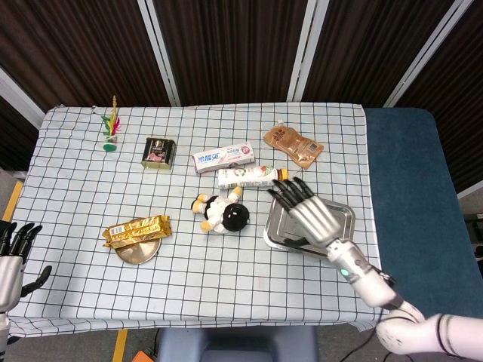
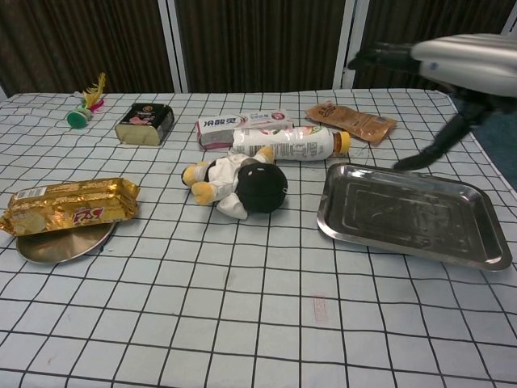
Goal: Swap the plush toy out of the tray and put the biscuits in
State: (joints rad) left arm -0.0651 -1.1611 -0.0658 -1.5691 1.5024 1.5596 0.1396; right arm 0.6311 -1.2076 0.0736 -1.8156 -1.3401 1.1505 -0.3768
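Note:
The plush toy [image 1: 220,214] [image 2: 235,184], black and white with yellow feet, lies on the checked cloth just left of the metal tray [image 1: 343,221] [image 2: 404,214]. Nothing lies in the tray. The gold biscuit pack [image 1: 136,230] [image 2: 71,204] rests on a small round metal dish [image 1: 136,253] [image 2: 65,242] at the front left. My right hand [image 1: 309,211] [image 2: 452,69] hovers above the tray, fingers spread, holding nothing. My left hand [image 1: 13,260] is at the table's left front edge, fingers apart and free of any object; the chest view does not show it.
Behind the plush lie a white bottle [image 1: 253,176] [image 2: 287,143] and a toothpaste box [image 1: 223,157] [image 2: 244,125]. A brown pouch [image 1: 293,145] [image 2: 350,122] sits back right, a dark tin [image 1: 158,152] [image 2: 145,124] and a feathered shuttlecock [image 1: 112,134] [image 2: 85,109] back left.

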